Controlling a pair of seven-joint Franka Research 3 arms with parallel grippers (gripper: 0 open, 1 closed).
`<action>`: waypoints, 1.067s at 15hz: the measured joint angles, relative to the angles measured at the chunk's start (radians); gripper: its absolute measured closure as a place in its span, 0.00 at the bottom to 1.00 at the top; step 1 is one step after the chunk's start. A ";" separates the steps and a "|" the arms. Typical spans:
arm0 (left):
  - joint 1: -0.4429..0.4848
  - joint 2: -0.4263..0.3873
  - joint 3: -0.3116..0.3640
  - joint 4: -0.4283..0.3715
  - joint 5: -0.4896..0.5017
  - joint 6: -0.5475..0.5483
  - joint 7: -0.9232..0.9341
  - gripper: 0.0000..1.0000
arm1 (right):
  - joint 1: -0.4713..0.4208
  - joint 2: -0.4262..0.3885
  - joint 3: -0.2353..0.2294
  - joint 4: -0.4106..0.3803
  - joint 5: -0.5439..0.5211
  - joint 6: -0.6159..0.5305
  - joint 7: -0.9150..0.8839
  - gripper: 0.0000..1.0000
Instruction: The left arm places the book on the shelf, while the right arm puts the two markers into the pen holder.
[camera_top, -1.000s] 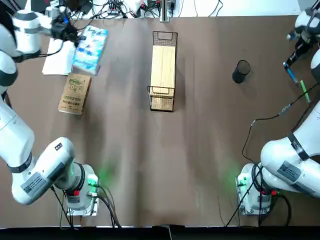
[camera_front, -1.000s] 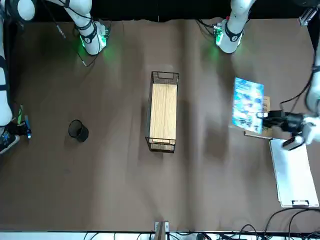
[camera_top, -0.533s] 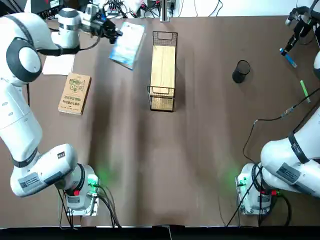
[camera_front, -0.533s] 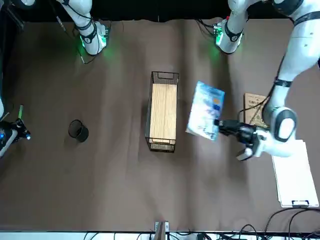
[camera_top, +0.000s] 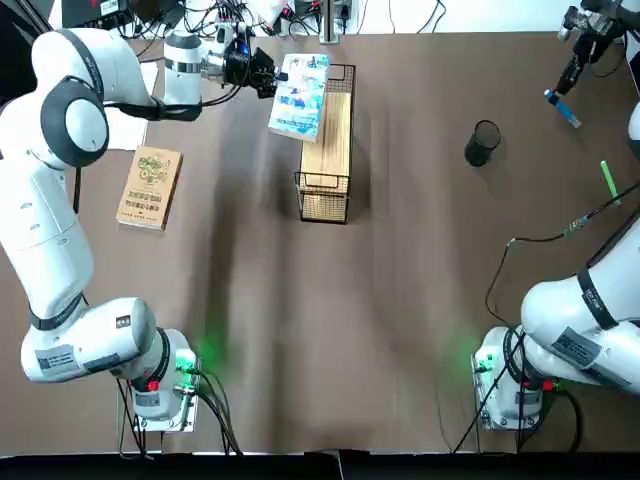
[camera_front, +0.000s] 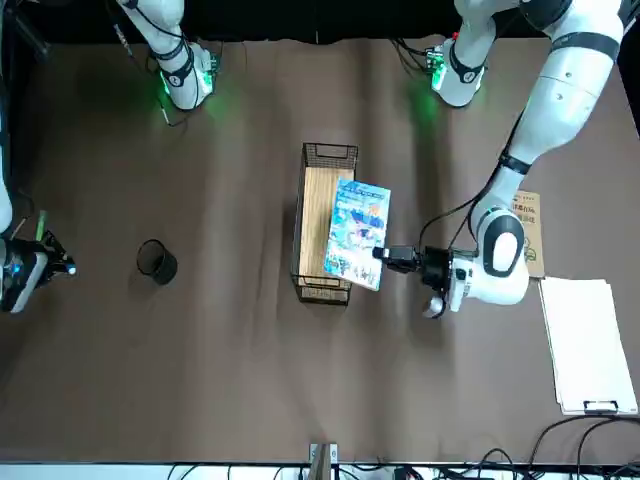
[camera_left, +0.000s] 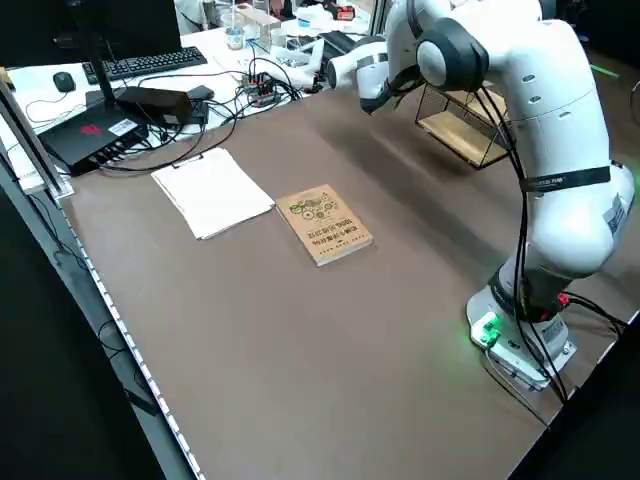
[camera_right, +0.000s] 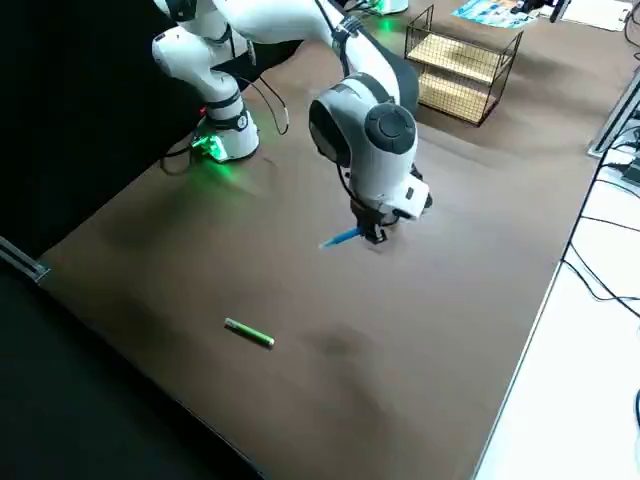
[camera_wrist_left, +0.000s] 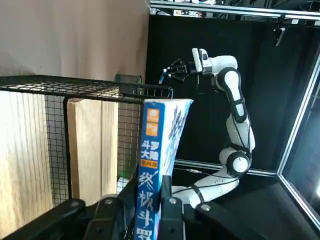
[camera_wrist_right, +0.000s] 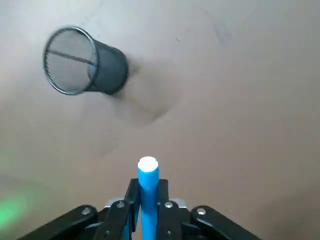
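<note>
My left gripper (camera_top: 272, 76) is shut on the edge of the light blue book (camera_top: 300, 95), which it holds in the air over the far left part of the shelf (camera_top: 327, 140). In the left wrist view the book's spine (camera_wrist_left: 155, 165) stands between the fingers, beside the shelf's wooden board (camera_wrist_left: 90, 145). At the table's far right, my right gripper (camera_top: 570, 85) is shut on the blue marker (camera_top: 562, 108), raised off the table. The pen holder (camera_top: 483, 142) stands apart to its left, open mouth visible (camera_wrist_right: 82, 61). The green marker (camera_top: 609, 182) lies on the table by the right edge.
A tan kraft book (camera_top: 150, 187) lies at the left. A white sheet on a clipboard (camera_front: 585, 345) lies beyond it toward the far left corner. A cable (camera_top: 540, 240) trails across the table at the right. Bare brown table (camera_top: 330, 320) spreads between the two arm bases.
The left arm swung the book from the far left to above the shelf. The right gripper lifted the blue marker away from the green one, toward the far edge.
</note>
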 joint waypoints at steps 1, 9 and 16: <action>-0.006 0.000 -0.001 0.000 -0.003 0.012 0.003 0.78 | 0.000 0.000 0.009 0.000 0.017 -0.009 -0.010 0.82; 0.013 -0.021 -0.080 -0.092 -0.006 0.098 0.003 0.80 | -0.012 0.000 0.088 0.001 0.300 -0.093 -0.070 0.82; 0.049 -0.027 -0.160 -0.154 -0.016 0.214 0.005 0.80 | -0.092 0.033 0.085 -0.021 0.650 -0.239 -0.298 0.82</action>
